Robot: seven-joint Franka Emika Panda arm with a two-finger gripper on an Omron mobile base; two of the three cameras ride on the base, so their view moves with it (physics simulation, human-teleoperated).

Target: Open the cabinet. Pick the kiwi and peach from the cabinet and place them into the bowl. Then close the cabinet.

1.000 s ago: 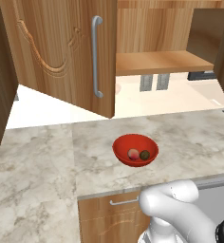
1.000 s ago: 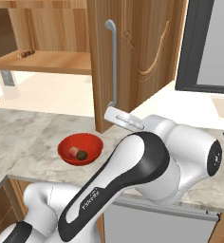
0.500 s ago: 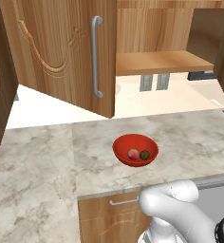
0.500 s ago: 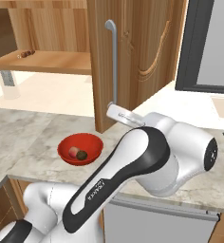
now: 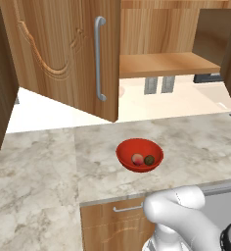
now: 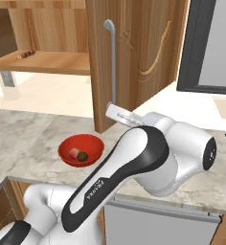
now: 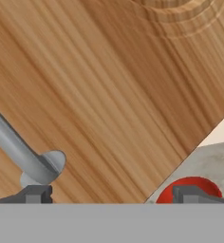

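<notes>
My end effector point(image 7: 111, 195) is spread wide, gripping nothing, right against the open cabinet point(image 5: 63, 54) door by its handle point(image 7: 16, 152). Peach point(image 5: 137, 159) and kiwi point(image 5: 149, 160) sit in the bowl point(image 5: 139, 147) on the tabletop point(image 5: 44, 171) below the cabinet.

A marbled grey counter point(image 5: 49, 166) carries the red bowl point(image 5: 139, 155) near its front edge.
</notes>
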